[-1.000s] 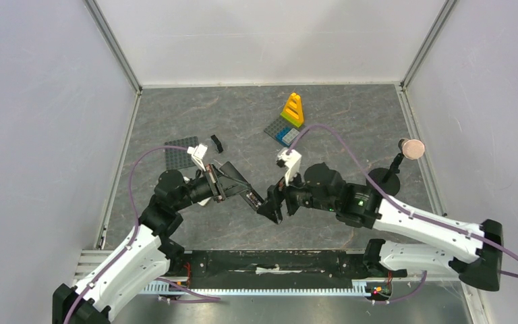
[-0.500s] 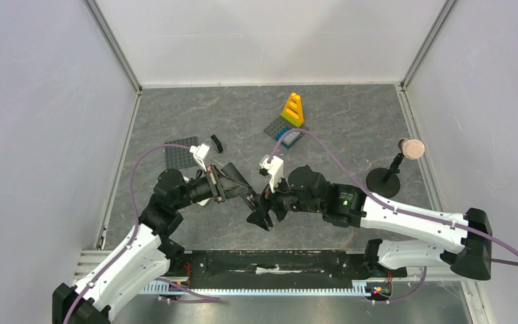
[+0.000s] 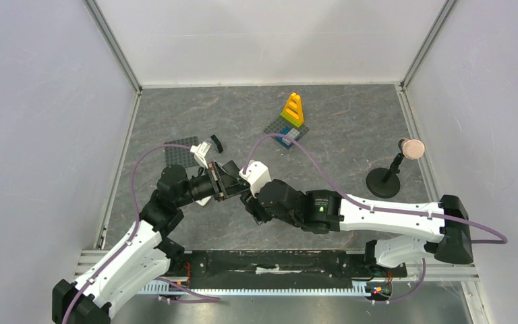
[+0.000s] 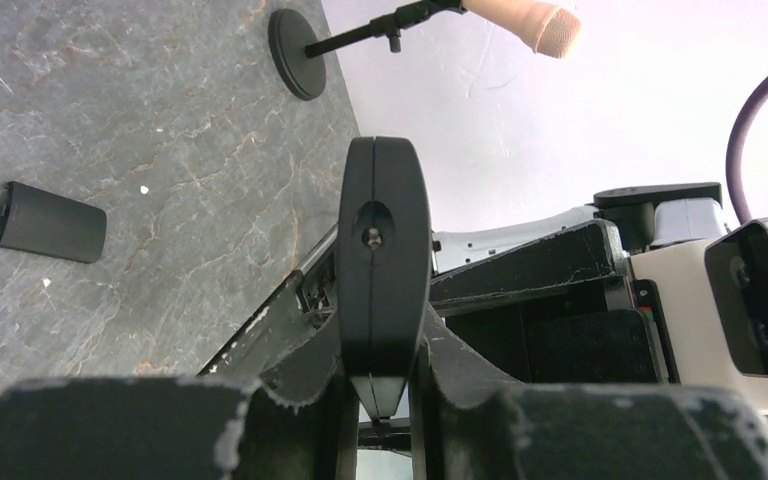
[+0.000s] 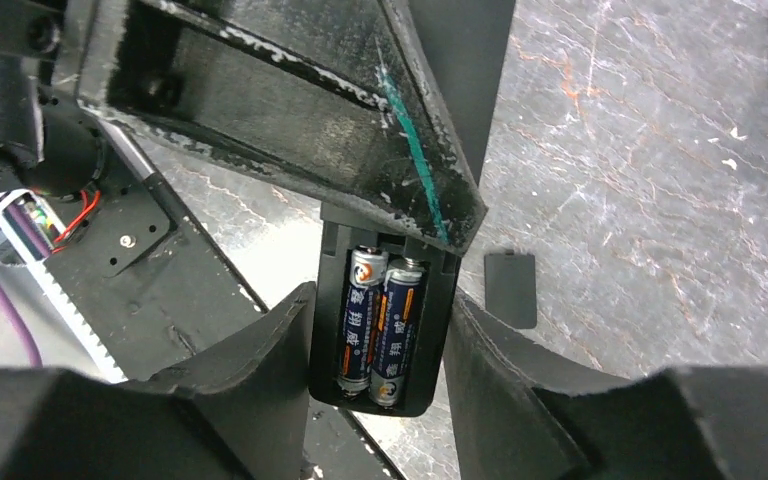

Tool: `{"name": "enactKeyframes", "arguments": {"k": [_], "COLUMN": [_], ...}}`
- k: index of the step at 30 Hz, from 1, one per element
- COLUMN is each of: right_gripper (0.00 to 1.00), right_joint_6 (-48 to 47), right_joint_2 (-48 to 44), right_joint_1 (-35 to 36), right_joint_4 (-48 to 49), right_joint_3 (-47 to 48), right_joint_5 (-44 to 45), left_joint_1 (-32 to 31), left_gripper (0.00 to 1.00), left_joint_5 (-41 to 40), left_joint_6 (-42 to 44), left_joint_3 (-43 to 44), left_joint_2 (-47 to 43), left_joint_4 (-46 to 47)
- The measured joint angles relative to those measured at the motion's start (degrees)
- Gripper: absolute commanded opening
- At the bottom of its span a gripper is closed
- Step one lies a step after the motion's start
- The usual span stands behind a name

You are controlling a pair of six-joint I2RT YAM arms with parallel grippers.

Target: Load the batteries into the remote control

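Observation:
The remote control (image 5: 332, 330) is a dark slim bar held off the table between both grippers. Its slot is uncovered, and two batteries (image 5: 380, 325) with dark blue labels lie side by side in it. My left gripper (image 4: 380, 350) is shut on the remote (image 4: 383, 250), seen edge-on there. My right gripper (image 5: 385, 310) straddles the slot end, one finger touching each side. In the top view the grippers meet at mid-table (image 3: 246, 196), and the remote is mostly hidden there. The loose slot cover (image 5: 510, 288) lies flat on the table.
A grey studded plate (image 3: 181, 154) and a small black piece (image 3: 216, 143) lie behind the left arm. A yellow brick stack (image 3: 293, 109) stands on a small plate (image 3: 280, 133) further back. A microphone stand (image 3: 384, 182) is at the right.
My right arm has swung left and its gripper has come onto the remote held by the left gripper. The left arm has barely moved.

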Motion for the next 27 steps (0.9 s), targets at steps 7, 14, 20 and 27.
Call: {"name": "enactKeyframes", "arguments": {"k": [7,14,20,27], "right_gripper": [0.34,0.34,0.34,0.4], "right_joint_6": [0.9,1.75,2.86,5.46], "right_joint_2": [1.36,1.36,1.36,1.44], "right_joint_1": [0.81,1.33,1.44,1.44], "right_joint_4": [-1.44,-1.64,-1.88,-2.43], "right_joint_3": [1.18,1.2,1.18,1.18], "right_joint_5": [5.05,5.29,4.94,4.74], "left_joint_1": [0.0,-0.02,-0.02,-0.15], "left_gripper": [0.27,0.45,0.42,0.04], "left_joint_5": [-0.92,-4.33,-7.69,-8.17], "left_joint_6": [-0.46,-1.46,-4.28,-7.28], "left_joint_3": [0.0,-0.17,-3.72,-5.84], "left_joint_2": [-0.07,-1.42,-4.17,-5.66], "left_joint_4": [-0.09,-1.42,0.59,3.06]}}
